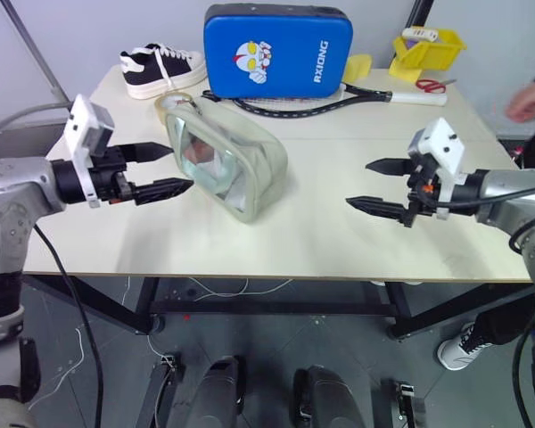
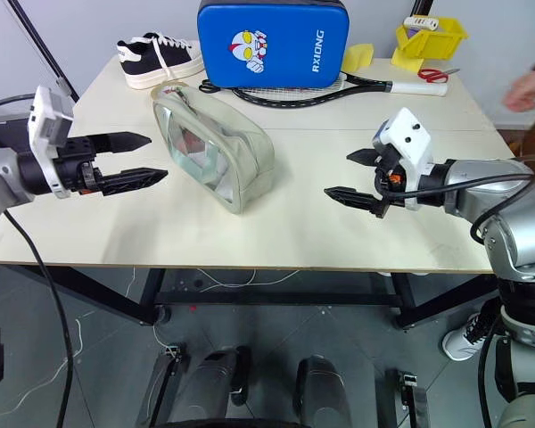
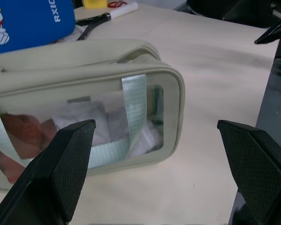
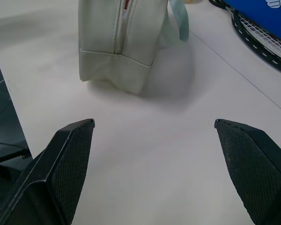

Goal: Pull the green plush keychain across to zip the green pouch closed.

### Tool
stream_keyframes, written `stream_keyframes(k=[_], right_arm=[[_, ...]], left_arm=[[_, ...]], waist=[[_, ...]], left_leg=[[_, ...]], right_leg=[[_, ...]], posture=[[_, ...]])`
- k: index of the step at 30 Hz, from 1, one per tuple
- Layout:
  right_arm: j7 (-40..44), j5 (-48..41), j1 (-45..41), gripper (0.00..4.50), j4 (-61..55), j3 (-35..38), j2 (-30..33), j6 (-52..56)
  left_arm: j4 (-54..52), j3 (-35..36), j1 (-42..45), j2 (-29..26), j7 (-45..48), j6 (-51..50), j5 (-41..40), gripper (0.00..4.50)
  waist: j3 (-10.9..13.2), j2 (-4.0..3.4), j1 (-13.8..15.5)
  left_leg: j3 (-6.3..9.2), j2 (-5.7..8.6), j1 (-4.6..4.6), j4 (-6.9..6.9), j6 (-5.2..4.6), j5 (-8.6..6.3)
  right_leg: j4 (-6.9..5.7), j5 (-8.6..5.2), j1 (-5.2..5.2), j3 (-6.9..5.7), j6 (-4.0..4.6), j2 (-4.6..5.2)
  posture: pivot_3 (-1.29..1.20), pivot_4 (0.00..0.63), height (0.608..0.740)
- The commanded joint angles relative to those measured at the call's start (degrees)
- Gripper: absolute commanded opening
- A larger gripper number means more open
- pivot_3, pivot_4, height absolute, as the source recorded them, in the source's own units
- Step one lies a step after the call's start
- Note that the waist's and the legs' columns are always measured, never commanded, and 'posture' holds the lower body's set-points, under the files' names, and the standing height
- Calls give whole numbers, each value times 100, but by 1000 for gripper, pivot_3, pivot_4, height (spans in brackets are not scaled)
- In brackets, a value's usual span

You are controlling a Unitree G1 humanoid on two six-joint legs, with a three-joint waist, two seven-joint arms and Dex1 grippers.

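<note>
person's hand point(image 1: 528, 100) blurred, cut off

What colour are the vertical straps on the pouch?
Pale mint green straps on the green pouch; left wrist view shows them best.

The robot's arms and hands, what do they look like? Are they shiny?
Yes, the arms are shiny silver-grey metal with rounded joints. Black cables run along them. Near each wrist sits a white boxy block. The left hand and the right hand each have two black pointed fingers, like beaks, with bumpy textured pads inside.
</note>
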State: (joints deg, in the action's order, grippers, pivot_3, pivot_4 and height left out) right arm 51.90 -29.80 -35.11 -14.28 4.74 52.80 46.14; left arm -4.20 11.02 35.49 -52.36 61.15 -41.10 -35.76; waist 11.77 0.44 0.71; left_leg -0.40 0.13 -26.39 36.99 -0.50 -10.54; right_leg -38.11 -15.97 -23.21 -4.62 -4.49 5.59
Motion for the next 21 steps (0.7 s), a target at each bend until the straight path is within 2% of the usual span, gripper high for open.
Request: stream_keyframes(k=[1,14,21], right_arm=[[-16,12,-178,4271,-68,57,-16,-103],[-3,41,-590,4271,182,-165,-234,-68],[-396,148,-2129,4271,826,-865,-1142,651]], left_arm=[[-170,235,8,-135,7,24,-93,4456],[-165,464,-99,-256,-20,-100,-223,4456],[-138,941,207,-102,-487,-522,-752,4456]], waist=[[0,0,0],[0,0,-2],[1,-2,-68]], left_leg=[[0,0,0,0,0,0],[-1,-3,0,-1,0,0],[-2,-11,-1,-4,0,0]], right_leg=[[0,0,0,0,0,0],[2,2,-2,2,3,1],[-1,8,-13,7,12,-6]], posture=[[0,150,740],[0,150,740],[0,150,740]])
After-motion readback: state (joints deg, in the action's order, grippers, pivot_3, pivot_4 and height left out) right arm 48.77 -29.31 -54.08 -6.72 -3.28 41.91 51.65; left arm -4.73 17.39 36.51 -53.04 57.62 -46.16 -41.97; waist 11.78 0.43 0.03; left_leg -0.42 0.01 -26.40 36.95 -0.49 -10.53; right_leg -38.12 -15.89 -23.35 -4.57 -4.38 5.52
